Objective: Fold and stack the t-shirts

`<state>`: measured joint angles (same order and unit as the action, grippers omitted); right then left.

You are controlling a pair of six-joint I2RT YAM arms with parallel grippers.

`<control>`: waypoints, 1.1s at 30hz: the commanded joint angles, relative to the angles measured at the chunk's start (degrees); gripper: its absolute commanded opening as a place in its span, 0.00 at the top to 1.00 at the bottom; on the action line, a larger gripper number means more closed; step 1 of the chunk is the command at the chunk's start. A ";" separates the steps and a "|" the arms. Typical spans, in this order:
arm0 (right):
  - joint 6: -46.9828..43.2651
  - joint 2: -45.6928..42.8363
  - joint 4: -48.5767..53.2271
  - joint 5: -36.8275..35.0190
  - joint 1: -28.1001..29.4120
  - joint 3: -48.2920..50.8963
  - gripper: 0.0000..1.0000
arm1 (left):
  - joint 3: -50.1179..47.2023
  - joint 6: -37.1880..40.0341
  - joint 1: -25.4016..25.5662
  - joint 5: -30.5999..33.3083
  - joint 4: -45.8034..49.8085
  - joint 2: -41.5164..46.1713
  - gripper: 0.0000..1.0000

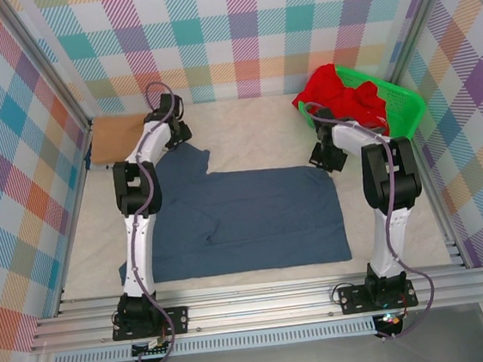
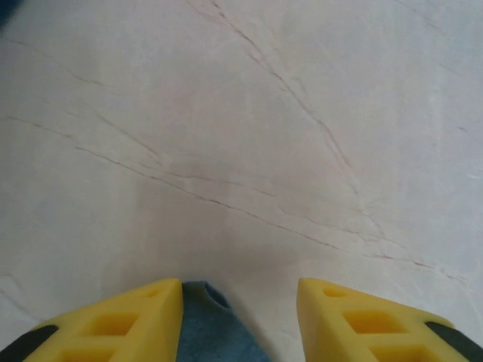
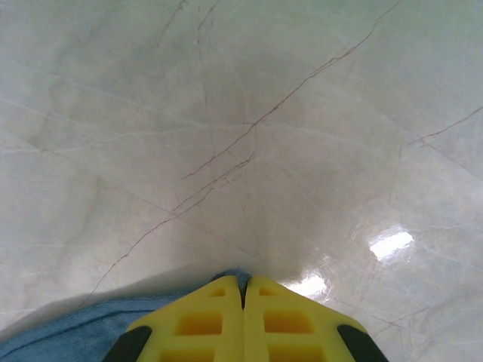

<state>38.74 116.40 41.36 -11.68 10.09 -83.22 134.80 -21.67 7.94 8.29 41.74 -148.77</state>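
A slate-blue t-shirt [image 1: 246,219] lies spread flat across the middle of the table. My left gripper [image 1: 177,139] is down at its far left corner. In the left wrist view that gripper [image 2: 240,286] is open, with a tip of the blue cloth [image 2: 207,324] lying against the left finger, not pinched. My right gripper [image 1: 324,157] is at the shirt's far right corner. In the right wrist view it [image 3: 243,277] is shut on the blue cloth [image 3: 75,328], and a bit of fabric peeks out at the tips. A red t-shirt [image 1: 340,93] is heaped in the basket. A tan t-shirt [image 1: 120,135] lies folded at the back left.
The green mesh basket [image 1: 406,103] stands at the back right corner, close behind my right arm. Pale marbled tabletop [image 1: 253,128] shows beyond the blue shirt. Checked walls and metal rails enclose the table on all sides.
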 commanded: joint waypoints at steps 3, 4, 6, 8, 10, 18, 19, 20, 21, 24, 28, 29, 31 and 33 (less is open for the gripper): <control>1.26 -1.88 0.03 0.87 0.15 1.04 1.00 | 5.21 -0.87 -0.23 4.34 9.97 -3.17 0.55; 1.32 -1.90 -0.05 0.87 0.15 1.13 1.00 | 5.25 -0.65 -0.26 2.86 9.48 -3.62 0.55; 1.41 -1.96 -0.05 0.85 0.21 1.28 1.00 | 6.15 -0.64 -0.21 1.48 9.76 -4.76 0.56; 1.38 -1.97 -0.07 0.91 0.28 1.39 1.00 | 6.26 -0.50 0.04 -0.15 9.27 -5.36 0.60; 1.54 -2.13 -0.03 1.00 0.36 1.46 1.00 | 6.26 -0.39 0.24 -1.51 8.47 -5.78 0.64; 1.14 -4.26 -0.19 1.48 0.40 1.01 1.00 | 6.25 -0.48 0.57 -1.67 6.35 -3.76 1.00; 0.88 -4.66 -0.21 1.64 0.38 0.63 1.00 | 6.26 -0.48 0.61 -1.84 5.72 -2.82 1.00; 0.66 -4.88 -0.14 1.80 0.38 0.23 1.00 | 6.26 -0.47 0.61 -1.99 5.12 -1.83 1.00; 0.33 -5.24 -0.04 1.92 0.37 -0.38 1.00 | 6.22 -0.41 0.58 -2.10 4.45 -0.80 1.00; -0.61 -5.48 0.48 2.45 0.37 -2.20 1.00 | 6.26 -0.30 0.65 -2.54 2.98 2.99 1.00; -1.40 -5.38 2.21 2.32 0.37 -4.26 1.00 | 6.24 0.20 0.64 -3.16 3.29 7.91 1.00; -1.51 -5.50 2.39 2.27 0.29 -4.40 1.00 | 6.14 0.54 0.60 -3.14 3.79 8.95 1.00; -1.83 -6.12 2.83 2.28 0.30 -4.66 1.00 | 5.39 1.33 0.65 -3.08 5.19 11.42 1.00; -2.13 -7.03 3.45 2.35 0.41 -4.52 1.00 | 3.05 1.82 0.61 -3.15 6.41 14.26 1.00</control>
<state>38.00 112.27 42.22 -9.78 10.20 -86.48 139.46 -21.32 8.23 5.80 46.54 -141.64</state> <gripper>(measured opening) 0.041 0.049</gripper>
